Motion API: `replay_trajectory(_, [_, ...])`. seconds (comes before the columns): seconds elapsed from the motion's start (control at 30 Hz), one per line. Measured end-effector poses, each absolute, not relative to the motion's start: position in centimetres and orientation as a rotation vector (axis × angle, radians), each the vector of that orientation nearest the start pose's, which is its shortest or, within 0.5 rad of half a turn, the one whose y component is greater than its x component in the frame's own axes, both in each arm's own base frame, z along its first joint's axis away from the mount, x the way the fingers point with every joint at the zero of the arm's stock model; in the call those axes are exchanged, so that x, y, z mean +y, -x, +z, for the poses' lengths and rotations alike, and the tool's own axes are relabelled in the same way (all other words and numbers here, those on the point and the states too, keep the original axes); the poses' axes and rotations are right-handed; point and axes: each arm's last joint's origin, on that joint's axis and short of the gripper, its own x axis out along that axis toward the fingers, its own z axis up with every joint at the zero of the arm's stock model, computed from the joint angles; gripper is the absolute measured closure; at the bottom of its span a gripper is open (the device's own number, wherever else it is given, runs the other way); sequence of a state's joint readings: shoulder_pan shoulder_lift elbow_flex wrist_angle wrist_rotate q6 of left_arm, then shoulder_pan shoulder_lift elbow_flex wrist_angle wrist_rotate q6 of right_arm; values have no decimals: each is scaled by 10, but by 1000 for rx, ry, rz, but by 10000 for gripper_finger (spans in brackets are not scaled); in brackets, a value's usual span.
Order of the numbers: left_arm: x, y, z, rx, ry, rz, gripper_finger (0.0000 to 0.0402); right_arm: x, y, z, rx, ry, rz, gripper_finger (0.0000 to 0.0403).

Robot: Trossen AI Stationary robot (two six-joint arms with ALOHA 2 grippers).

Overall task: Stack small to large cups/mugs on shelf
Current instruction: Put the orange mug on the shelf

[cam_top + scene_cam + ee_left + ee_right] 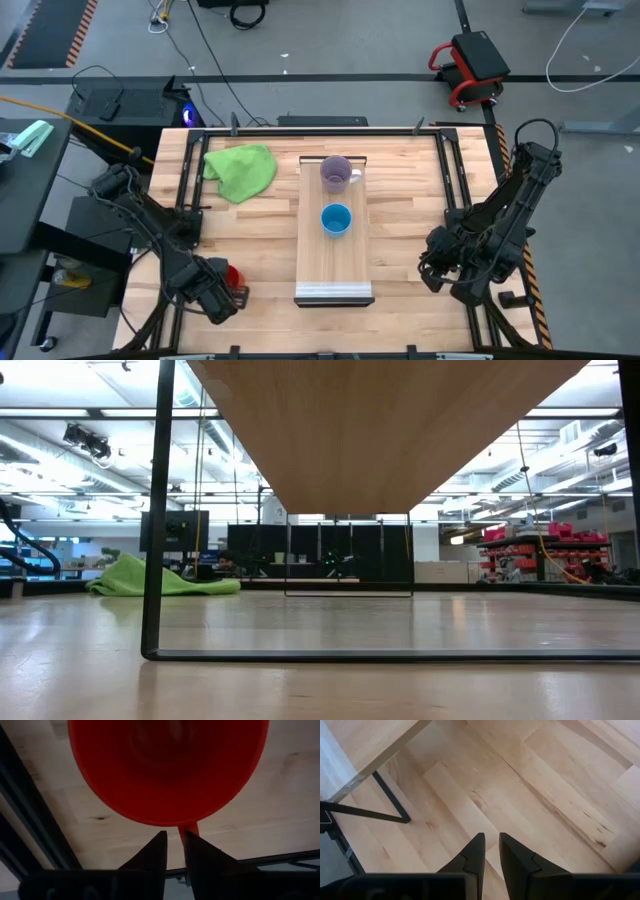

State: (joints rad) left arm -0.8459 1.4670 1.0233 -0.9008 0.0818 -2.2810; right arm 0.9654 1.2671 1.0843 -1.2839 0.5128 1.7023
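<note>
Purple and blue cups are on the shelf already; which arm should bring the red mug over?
Left. The left gripper is already at the red mug near the table's front-left corner, fingers part open just above its handle. The right gripper waits over bare tabletop, far from it.

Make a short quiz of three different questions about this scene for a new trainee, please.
1. True or false: the blue cup stands on the shelf.
2. Which cup is the left claw nearing: A purple mug, B red mug, C blue cup?
3. Fill in: the green cloth lies on the ____ beside the shelf.

Key: 1 true. 2 B, the red mug, near the table's front left corner. 3 tabletop. The purple mug is also on the shelf; the right claw waits, empty.
</note>
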Motion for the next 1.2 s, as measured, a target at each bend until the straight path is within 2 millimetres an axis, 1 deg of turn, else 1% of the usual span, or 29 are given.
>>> replay_trajectory(0.1, [-196, -175, 220, 1344, 1309, 909, 335, 158, -127, 277, 963, -527, -559, 341])
replay_trajectory(0.2, [-195, -178, 220, 1287, 1312, 901, 335, 158, -127, 277, 959, -526, -559, 341])
replay_trajectory(0.37, [-193, -188, 222, 1228, 1332, 826, 333, 158, -127, 278, 953, -522, -559, 341])
replay_trajectory(0.63, [-195, -189, 223, 1211, 1341, 794, 344, 158, -127, 278, 953, -521, -559, 341])
replay_trajectory(0.73, [-199, -188, 229, 1207, 1355, 755, 348, 158, -127, 278, 953, -521, -559, 341])
replay_trajectory(0.8, [-203, -186, 237, 1212, 1344, 746, 350, 158, -127, 278, 953, -520, -559, 341])
replay_trajectory(0.9, [-206, -179, 251, 1233, 1293, 773, 351, 158, -127, 278, 953, -520, -559, 341])
replay_trajectory(0.97, [-207, -173, 255, 1243, 1263, 808, 350, 158, -127, 278, 954, -515, -556, 341])
replay_trajectory(1.0, [-207, -171, 253, 1250, 1250, 821, 350, 158, -127, 278, 953, -513, -555, 341])
replay_trajectory(1.1, [-209, -170, 239, 1274, 1223, 843, 350, 158, -127, 278, 944, -510, -556, 341])
replay_trajectory(1.2, [-214, -168, 230, 1227, 1171, 846, 350, 159, -126, 278, 945, -506, -548, 341])
